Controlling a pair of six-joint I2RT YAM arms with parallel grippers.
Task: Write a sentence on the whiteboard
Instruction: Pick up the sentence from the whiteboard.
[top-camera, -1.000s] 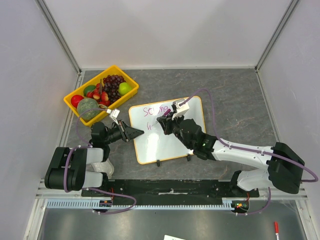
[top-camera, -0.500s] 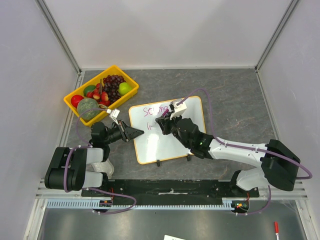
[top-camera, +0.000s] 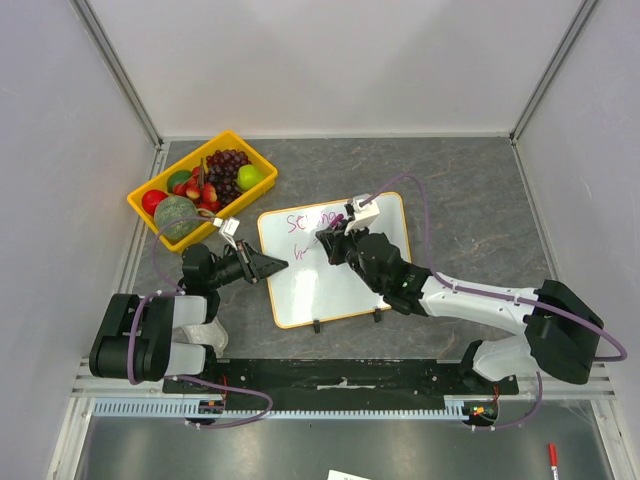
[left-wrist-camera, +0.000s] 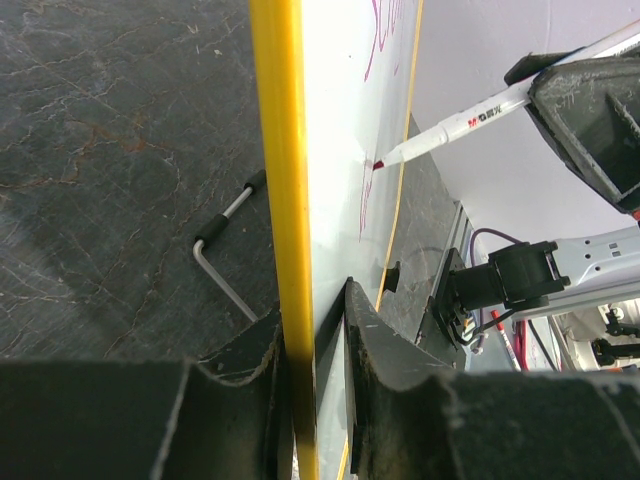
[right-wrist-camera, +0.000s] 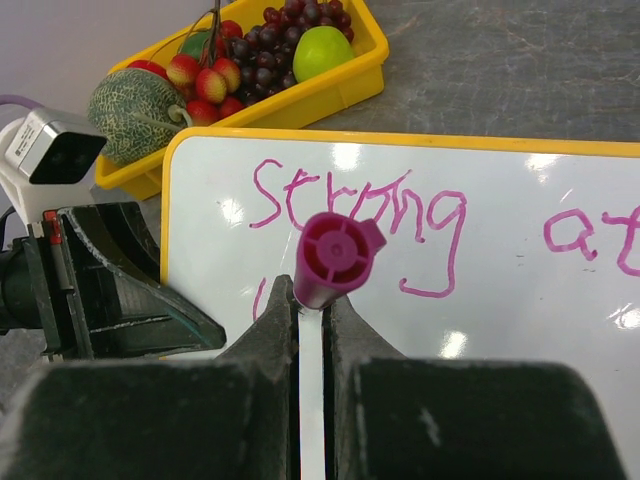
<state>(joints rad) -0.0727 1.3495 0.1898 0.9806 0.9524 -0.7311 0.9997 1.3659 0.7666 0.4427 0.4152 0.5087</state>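
Observation:
The whiteboard (top-camera: 350, 280), white with an orange-yellow frame, stands tilted in the middle of the table. My left gripper (top-camera: 275, 264) is shut on its left edge; in the left wrist view the yellow frame (left-wrist-camera: 285, 200) runs between the jaws. My right gripper (top-camera: 330, 240) is shut on a white marker with a magenta end cap (right-wrist-camera: 335, 258). The marker tip (left-wrist-camera: 378, 164) touches the board on the second line. The sentence (right-wrist-camera: 360, 215) reads "Strong at" in magenta, with a second line begun below it.
A yellow tray (top-camera: 260, 160) at the back left holds a melon (top-camera: 176, 215), grapes, an apple and other fruit. The board's bent metal stand leg shows behind it. Two black clip feet sit at the board's near edge (top-camera: 317, 325).
My right gripper with the marker has shifted slightly over the board's upper left part. My left gripper has stayed on the board's edge.

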